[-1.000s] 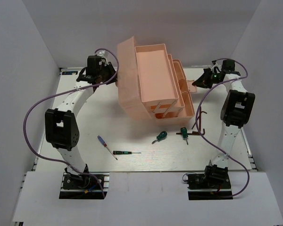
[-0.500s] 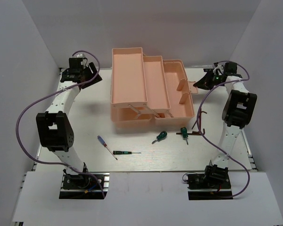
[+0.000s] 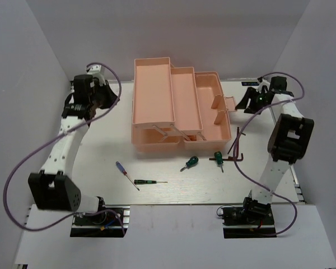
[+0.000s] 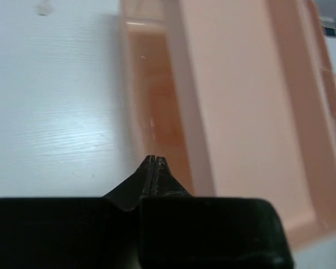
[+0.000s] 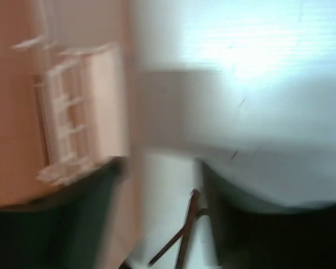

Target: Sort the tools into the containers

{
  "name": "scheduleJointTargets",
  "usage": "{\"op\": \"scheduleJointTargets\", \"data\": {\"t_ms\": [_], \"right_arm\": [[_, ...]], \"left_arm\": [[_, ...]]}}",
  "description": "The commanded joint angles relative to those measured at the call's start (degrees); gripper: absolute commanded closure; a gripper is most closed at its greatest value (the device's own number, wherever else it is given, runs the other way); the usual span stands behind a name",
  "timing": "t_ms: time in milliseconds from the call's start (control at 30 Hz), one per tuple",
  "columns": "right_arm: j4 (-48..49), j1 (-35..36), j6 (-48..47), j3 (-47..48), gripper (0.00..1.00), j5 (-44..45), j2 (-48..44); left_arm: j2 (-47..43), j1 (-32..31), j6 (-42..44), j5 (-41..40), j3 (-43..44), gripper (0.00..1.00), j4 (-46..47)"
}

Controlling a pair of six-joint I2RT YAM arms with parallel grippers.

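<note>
The salmon-pink toolbox [image 3: 179,106] stands open at the back centre, its tiered trays [image 3: 152,89] fanned out to the left. My left gripper [image 3: 101,100] hovers left of it, shut on nothing; in the left wrist view the fingertips [image 4: 153,162] meet beside the toolbox wall [image 4: 241,112]. My right gripper [image 3: 248,102] is open just right of the lid handle [image 3: 225,103]. On the table in front lie a blue-handled screwdriver [image 3: 123,172], a black precision screwdriver [image 3: 148,181], two green-handled screwdrivers [image 3: 189,163] [image 3: 218,158] and two dark hex keys [image 3: 235,144]. The blurred right wrist view shows the hex keys [image 5: 182,241] below the spread jaws.
White walls close in on the left, back and right of the table. Purple cables loop off both arms; the right one [image 3: 243,168] hangs close over the hex keys. Both arm bases [image 3: 98,216] sit at the near edge.
The toolbox lid and trays have swung open to the left. My left gripper let go, drew back left and shut. My right gripper opened and pulled slightly right from the handle.
</note>
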Motion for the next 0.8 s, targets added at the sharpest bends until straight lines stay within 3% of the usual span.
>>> {"op": "scheduleJointTargets", "data": {"t_ms": [0,67,100,167,267,300,333,400,467,600,767], "right_arm": [[-0.98,-0.67,-12.99,-11.3,0.53,12.72,-14.47],[-0.64,-0.5,-17.83,-16.26,0.7,12.37,-21.75],[0.06,-0.41,-18.54,-24.9,0.75,13.15,-23.26],[3.22,0.03,-19.69,-31.71,0.78,15.88,-29.93],[0.61,0.82,-18.74,-35.53,0.78,18.34,-31.37],[-0.01,0.82,-18.12,-35.54,0.76,19.13,-30.67],[-0.63,1.34,-17.41,-35.88,0.64,18.88,-30.31],[0.24,1.79,-16.71,-36.32,0.5,18.53,-29.79],[0.69,1.88,-16.18,-37.64,0.43,17.65,-29.35],[0.77,3.02,-14.51,-38.7,0.43,15.01,-27.15],[3.23,4.77,-12.49,-39.23,0.45,17.2,-24.25]], "left_arm": [[-10.43,-2.94,4.7,8.45,-6.43,0.99,-1.06],[-15.43,-4.53,7.16,15.82,-11.62,1.0,-0.53],[-16.94,-6.45,8.04,18.83,-13.29,0.98,0.34],[-19.49,-8.74,8.57,21.32,-16.99,0.88,0.88],[-21.52,-12.96,9.28,23.71,-19.45,0.7,1.76],[-21.53,-14.02,10.94,23.7,-19.46,0.62,1.76],[-22.22,-15.68,10.95,23.18,-20.24,0.53,1.23],[-23.37,-17.01,12.43,21.24,-21.13,0.46,1.23],[-25.47,-18.59,12.45,20.36,-21.65,0.44,1.75],[-23.13,-21.67,11.83,24.83,-24.02,0.42,4.56],[-19.6,-27.72,10.69,21.26,-28.68,0.46,9.66]]}}
